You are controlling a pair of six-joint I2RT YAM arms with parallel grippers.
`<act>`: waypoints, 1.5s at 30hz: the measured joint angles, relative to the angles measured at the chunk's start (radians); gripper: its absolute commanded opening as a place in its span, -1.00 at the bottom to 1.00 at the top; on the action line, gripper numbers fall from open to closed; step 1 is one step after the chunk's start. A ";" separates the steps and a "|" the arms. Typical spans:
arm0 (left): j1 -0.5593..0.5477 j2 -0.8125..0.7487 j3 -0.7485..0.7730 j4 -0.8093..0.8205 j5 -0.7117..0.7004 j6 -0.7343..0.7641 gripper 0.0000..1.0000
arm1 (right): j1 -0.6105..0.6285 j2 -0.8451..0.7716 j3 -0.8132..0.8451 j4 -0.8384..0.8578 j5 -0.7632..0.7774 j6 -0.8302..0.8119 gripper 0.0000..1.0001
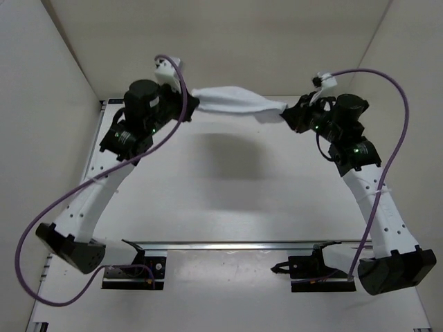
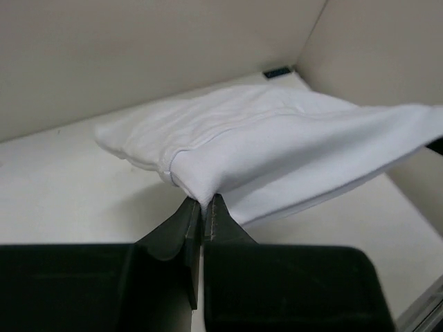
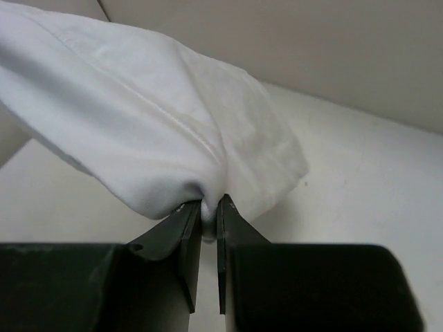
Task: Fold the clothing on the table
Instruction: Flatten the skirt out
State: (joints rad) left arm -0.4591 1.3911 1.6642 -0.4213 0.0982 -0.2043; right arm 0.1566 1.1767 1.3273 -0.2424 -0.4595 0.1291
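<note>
Seen from above, a small piece of plain white clothing (image 1: 235, 102) is stretched sideways between two robot arms, over the far part of a white counter (image 1: 228, 214) near the back wall. It sags a little in the middle and bunches into a narrow twist at each end, casting a soft grey shadow on the counter below it. The left tool (image 2: 205, 201) is pinched almost closed on one edge of the clothing, where the fabric lies doubled in several thin layers with a stitched hem running along one fold. The right tool (image 3: 209, 205) is likewise clamped narrow on the opposite end, the fabric gathering into creases that fan out from the grip. The material looks thin, soft and lightly wrinkled. A silver rail (image 1: 242, 245) crosses the counter's near side.
</note>
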 measured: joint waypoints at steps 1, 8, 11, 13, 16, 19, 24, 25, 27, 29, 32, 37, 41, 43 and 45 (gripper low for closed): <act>-0.036 -0.045 -0.049 -0.031 -0.033 0.022 -1.00 | 0.035 -0.022 -0.024 -0.042 0.046 -0.012 -1.00; -0.026 -0.209 -0.140 -0.188 -0.090 0.023 -1.00 | 0.137 -0.030 -0.016 -0.226 0.090 -0.018 -1.00; 0.048 -0.225 -0.175 -0.121 -0.066 -0.006 -1.00 | 0.069 0.046 0.016 -0.158 0.023 -0.004 -0.99; 0.059 -0.187 -0.194 -0.076 -0.051 -0.014 -0.91 | 0.057 0.122 0.019 -0.112 -0.015 0.001 -1.00; 0.069 -0.087 -0.286 0.014 -0.048 -0.031 -0.86 | 0.040 0.264 -0.024 -0.038 -0.037 0.012 -1.00; 0.093 0.041 -0.450 0.092 -0.022 -0.077 -0.15 | 0.024 0.401 -0.117 -0.003 -0.060 0.027 -0.80; 0.180 0.300 -0.635 0.135 0.046 -0.175 0.98 | 0.001 0.661 -0.154 0.007 -0.111 0.058 0.27; 0.194 0.343 -0.632 0.134 0.049 -0.185 0.97 | -0.008 0.696 -0.151 0.008 -0.123 0.066 0.43; 0.208 0.397 -0.586 0.114 0.052 -0.185 0.97 | -0.027 0.738 -0.135 0.003 -0.137 0.079 0.56; 0.201 0.411 -0.504 0.111 0.045 -0.159 0.97 | -0.036 0.737 -0.105 0.004 -0.141 0.077 0.80; 0.179 0.389 -0.421 0.149 0.038 -0.118 0.96 | -0.046 0.713 -0.061 0.033 -0.124 0.072 0.75; 0.160 0.337 -0.404 0.190 0.069 -0.091 0.56 | -0.039 0.633 -0.057 0.045 -0.068 0.049 0.05; 0.136 0.296 -0.487 0.204 0.081 -0.101 -0.58 | -0.024 0.564 -0.101 0.054 -0.050 0.045 -0.58; 0.116 0.264 -0.554 0.205 0.090 -0.103 -0.78 | -0.009 0.518 -0.158 0.058 -0.050 0.050 -0.58; 0.089 0.244 -0.608 0.208 0.105 -0.113 -0.79 | 0.016 0.482 -0.215 0.063 -0.051 0.054 -0.55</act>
State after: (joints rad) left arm -0.3702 1.6352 1.0561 -0.2138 0.2035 -0.3176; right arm 0.1726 1.6585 1.1126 -0.1791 -0.5110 0.1833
